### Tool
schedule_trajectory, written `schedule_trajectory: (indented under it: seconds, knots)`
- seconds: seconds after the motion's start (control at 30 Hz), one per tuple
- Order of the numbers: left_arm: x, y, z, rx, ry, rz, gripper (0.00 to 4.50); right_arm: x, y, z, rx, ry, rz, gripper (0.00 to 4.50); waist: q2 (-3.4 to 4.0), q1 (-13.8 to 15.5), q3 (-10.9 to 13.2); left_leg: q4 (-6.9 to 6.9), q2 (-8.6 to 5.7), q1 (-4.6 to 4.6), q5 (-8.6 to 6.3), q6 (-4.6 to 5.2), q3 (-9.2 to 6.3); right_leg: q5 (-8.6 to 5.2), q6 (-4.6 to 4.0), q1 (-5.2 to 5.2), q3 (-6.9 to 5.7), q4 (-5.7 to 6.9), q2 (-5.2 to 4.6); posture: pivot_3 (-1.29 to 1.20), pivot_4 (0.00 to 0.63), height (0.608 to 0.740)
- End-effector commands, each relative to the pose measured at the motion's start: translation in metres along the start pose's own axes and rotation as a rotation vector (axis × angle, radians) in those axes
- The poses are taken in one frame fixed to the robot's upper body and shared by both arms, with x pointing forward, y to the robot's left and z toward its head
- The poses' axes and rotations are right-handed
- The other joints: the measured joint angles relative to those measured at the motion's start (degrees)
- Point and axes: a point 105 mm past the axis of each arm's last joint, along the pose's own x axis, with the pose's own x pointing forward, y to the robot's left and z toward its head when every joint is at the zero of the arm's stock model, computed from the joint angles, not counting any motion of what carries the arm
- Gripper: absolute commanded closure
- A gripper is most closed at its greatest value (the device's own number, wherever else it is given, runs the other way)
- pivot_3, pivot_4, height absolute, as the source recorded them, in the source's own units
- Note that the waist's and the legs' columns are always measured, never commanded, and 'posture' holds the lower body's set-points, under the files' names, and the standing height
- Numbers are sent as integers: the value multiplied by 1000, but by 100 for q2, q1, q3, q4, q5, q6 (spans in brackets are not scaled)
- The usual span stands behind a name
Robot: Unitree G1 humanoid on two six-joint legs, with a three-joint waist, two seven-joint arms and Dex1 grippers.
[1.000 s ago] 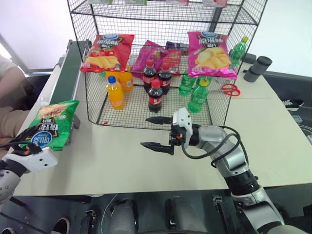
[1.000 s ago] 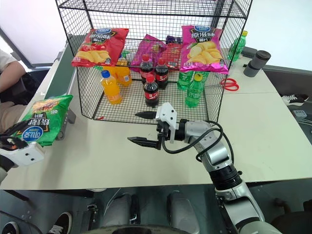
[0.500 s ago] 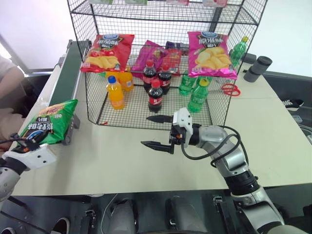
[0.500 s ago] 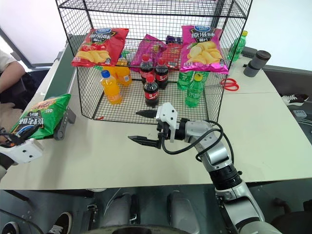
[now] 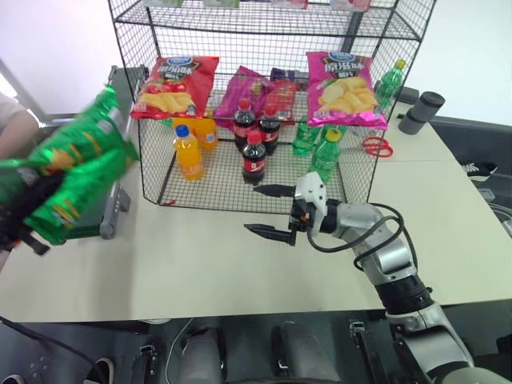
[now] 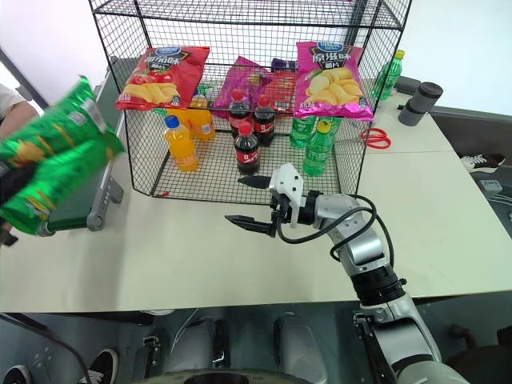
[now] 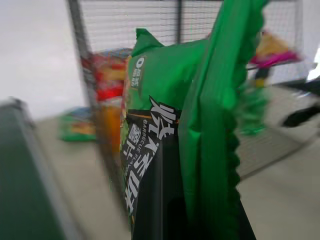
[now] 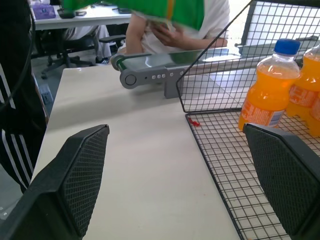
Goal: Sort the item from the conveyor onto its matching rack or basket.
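Nearest thing on the left is the green crisp bag (image 5: 68,172), clenched in the left gripper (image 7: 172,210) and held up off the counter (image 5: 208,264), clear of the conveyor (image 6: 80,200), I'd guess so it can swing toward the rack (image 5: 264,104). Right gripper (image 5: 276,210) hovers mid-counter with jaws spread wide and nothing in them, pointing left, probably waiting for a handover. Further back the rack's shelf has the red crisp bag (image 5: 176,84) and pink crisp bag (image 5: 346,78) propped up front, bottles below, so crisps seem to go on that tier
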Motion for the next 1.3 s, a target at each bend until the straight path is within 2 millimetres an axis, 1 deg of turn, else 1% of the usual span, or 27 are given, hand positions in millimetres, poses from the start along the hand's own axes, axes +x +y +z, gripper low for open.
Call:
schedule_trajectory:
  seconds: [0.03,0.07,0.1,0.13,0.17,0.2,0.23,0.3,0.4,0.53,0.63,0.7,0.83,0.9,0.97,1.1,1.23,1.3]
  knots:
    - [27,-45,-13,-187,15,-260,4450,-29,11,28,267,-60,135,0,2,57,1,4,-3,0,0,0,-3,-1,-2,5,0,-1,-2,0,150,740]
    - [33,-54,-20,-239,30,-325,4450,-41,19,28,348,-33,185,0,3,90,2,5,-7,-1,0,0,-8,-2,-4,9,0,-3,-4,0,150,740]
    - [37,-60,-24,-273,38,-368,4450,-49,24,28,400,-14,213,0,3,115,1,6,-9,0,0,1,-10,-7,-13,14,0,-8,-5,0,150,740]
    - [40,-64,-30,-343,49,-417,4450,-60,30,28,447,12,243,0,-1,107,-1,7,-10,0,-2,3,-9,-10,-18,14,1,-10,-6,0,150,740]
    - [42,-66,-34,-392,54,-456,4450,-66,32,28,461,25,244,0,-1,104,-1,7,-9,1,-2,3,-10,-10,-19,14,1,-10,-5,0,150,740]
    - [45,-69,-36,-456,54,-500,4450,-70,30,27,480,28,218,0,-2,92,-1,6,-8,2,-2,4,-12,-10,-19,14,1,-10,-2,0,150,740]
    - [49,-71,-37,-499,49,-535,4450,-74,29,26,501,35,200,0,-1,47,-1,4,-6,5,-2,4,-15,-10,-19,14,1,-9,5,0,150,740]
    - [56,-71,-31,-575,22,-591,4450,-80,30,20,505,81,180,0,1,-11,0,3,-3,5,-1,3,-19,-8,-15,11,3,-6,13,0,150,740]
    - [62,-72,-26,-672,0,-678,4450,-84,30,26,605,32,179,0,2,-32,1,2,-3,6,-1,3,-23,-1,-2,9,7,-2,20,0,150,740]
    - [72,-75,-33,-713,40,-736,4450,-76,31,25,580,27,158,0,1,-2,0,3,-6,1,-1,3,-24,-1,-1,8,7,-5,18,0,150,740]
    - [75,-75,-36,-732,59,-746,4450,-70,29,31,580,-31,148,0,1,0,0,4,-6,-2,-1,3,-25,-1,0,7,6,-7,17,0,150,740]
    - [76,-72,-37,-742,57,-746,4450,-68,34,36,609,-53,173,0,3,7,1,4,-6,-3,0,3,-25,-1,0,7,6,-7,17,0,150,740]
    - [79,-72,-37,-745,59,-755,4450,-60,51,34,638,-34,229,0,2,13,0,4,-6,-4,0,3,-25,-1,-1,7,6,-8,16,0,150,740]
    - [79,-73,-38,-736,65,-755,4450,-54,55,39,653,-69,249,0,0,6,-1,4,-6,-4,-1,3,-26,-1,-1,7,6,-8,16,0,150,740]
    - [78,-73,-41,-735,80,-746,4450,-45,60,36,646,-62,263,0,2,-1,0,4,-6,-4,0,3,-26,-1,-1,6,6,-8,16,0,150,740]
    - [76,-74,-44,-732,92,-738,4450,-36,64,30,647,-58,255,0,2,8,0,4,-6,-5,0,3,-28,-1,-1,6,5,-8,16,0,150,740]
    - [75,-78,-49,-706,129,-741,4450,-33,67,30,649,-45,278,0,1,13,0,4,-7,-6,-1,3,-27,-2,-2,6,6,-9,13,0,150,740]
    - [76,-77,-51,-691,132,-732,4500,-34,66,27,657,-25,269,552,2,14,0,4,-7,-6,0,3,-27,-2,-2,6,5,-10,13,0,150,740]
